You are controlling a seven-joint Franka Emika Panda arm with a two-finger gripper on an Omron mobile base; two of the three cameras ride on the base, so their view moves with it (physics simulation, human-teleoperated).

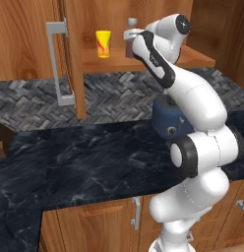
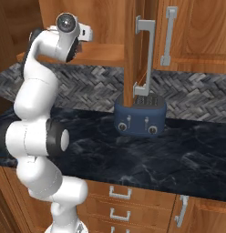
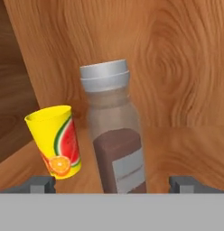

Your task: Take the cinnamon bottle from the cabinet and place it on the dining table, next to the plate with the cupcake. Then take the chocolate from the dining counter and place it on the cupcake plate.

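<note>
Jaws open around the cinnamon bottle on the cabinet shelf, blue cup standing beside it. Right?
Not quite: the cup is yellow with a fruit print, not blue; the hand view shows it. The rest holds: the gripper has its jaws open either side of the cinnamon bottle on the cabinet shelf.

one cinnamon bottle (image 3: 114, 135), one yellow cup (image 3: 55, 140) (fruit print), one blue toaster (image 2: 140, 117), two open cabinet doors (image 1: 71, 54)

Base views flank arm, sharing cabinet shelf (image 1: 143, 61); hand view sits close, seemingly facing cabinet's back wall
</note>
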